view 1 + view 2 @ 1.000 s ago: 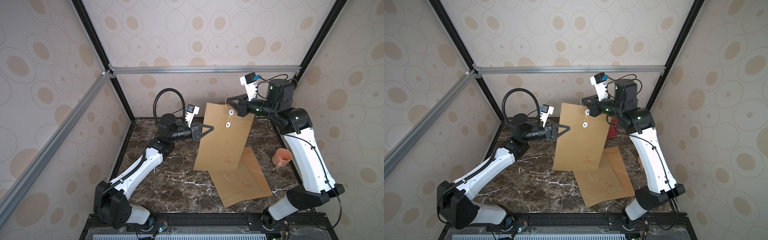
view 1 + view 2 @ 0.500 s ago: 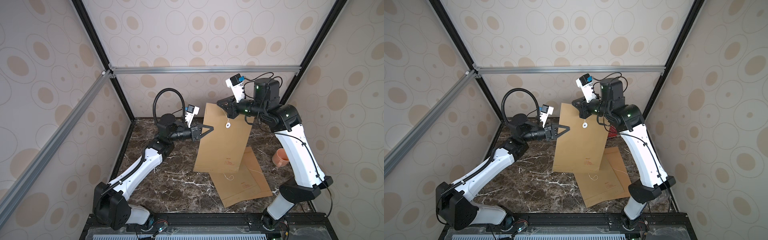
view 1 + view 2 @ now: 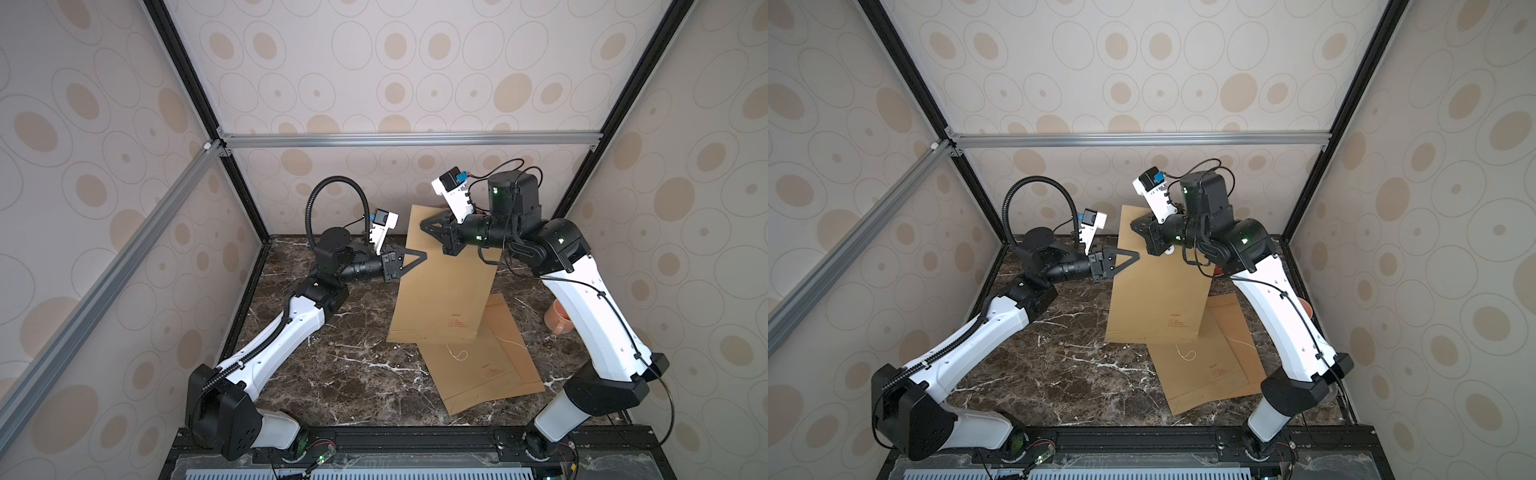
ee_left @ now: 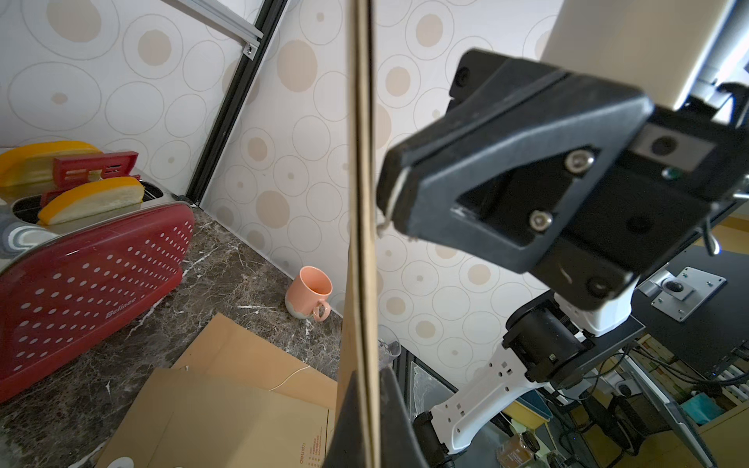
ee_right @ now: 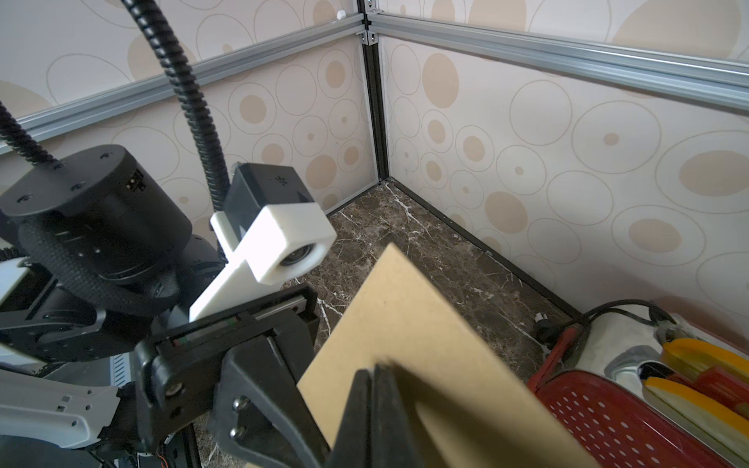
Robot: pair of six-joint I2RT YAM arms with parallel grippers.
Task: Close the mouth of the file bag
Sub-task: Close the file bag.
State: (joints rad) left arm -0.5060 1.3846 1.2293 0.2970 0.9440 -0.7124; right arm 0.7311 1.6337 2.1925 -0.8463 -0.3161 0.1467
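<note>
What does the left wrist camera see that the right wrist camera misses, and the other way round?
Only the left wrist view: the peach mug, two flat file bags on the table, and the white string pinched in the right gripper. Only the right wrist view: the left arm's camera and its black ribbed hose. Both: the held file bag and the red toaster.
</note>
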